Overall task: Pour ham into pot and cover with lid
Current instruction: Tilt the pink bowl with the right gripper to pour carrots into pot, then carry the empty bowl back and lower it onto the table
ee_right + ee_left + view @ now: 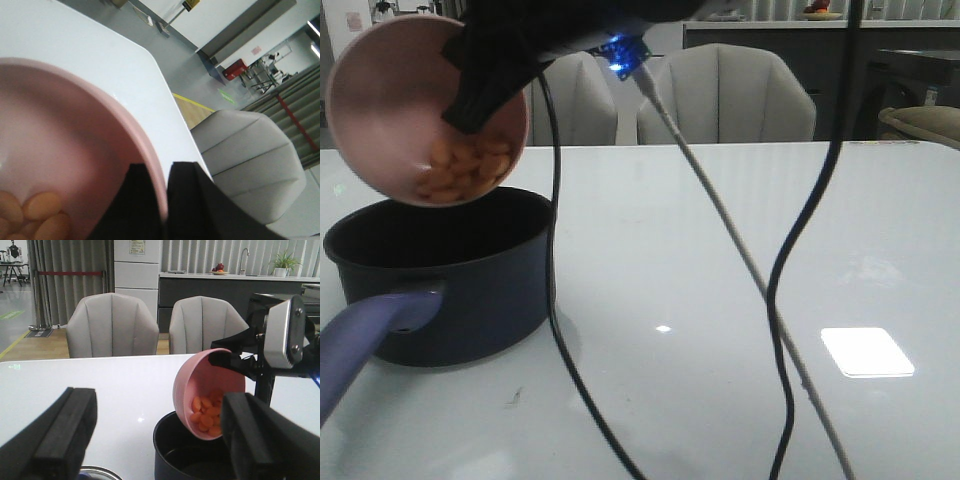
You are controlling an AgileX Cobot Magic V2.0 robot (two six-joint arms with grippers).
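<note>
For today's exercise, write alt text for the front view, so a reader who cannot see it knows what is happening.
The right hand holds a pink bowl tipped steeply above a dark navy pot on a white table, with orange ham pieces gathered at the bowl's lower edge. The pot's blue-purple handle points toward the camera, cables hang across the frame, and grey chairs stand behind the table.

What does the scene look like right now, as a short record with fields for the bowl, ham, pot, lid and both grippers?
bowl: pink bowl, tilted steeply above the pot, rim pinched by the right gripper
ham: orange pieces gathered at the bowl's low edge, none seen falling
pot: dark pot on the white table, handle toward the camera, uncovered
lid: only a sliver of metal rim shows in the left wrist view, below the fingers
left gripper: open, holding nothing
right gripper: shut on the bowl rim
</note>
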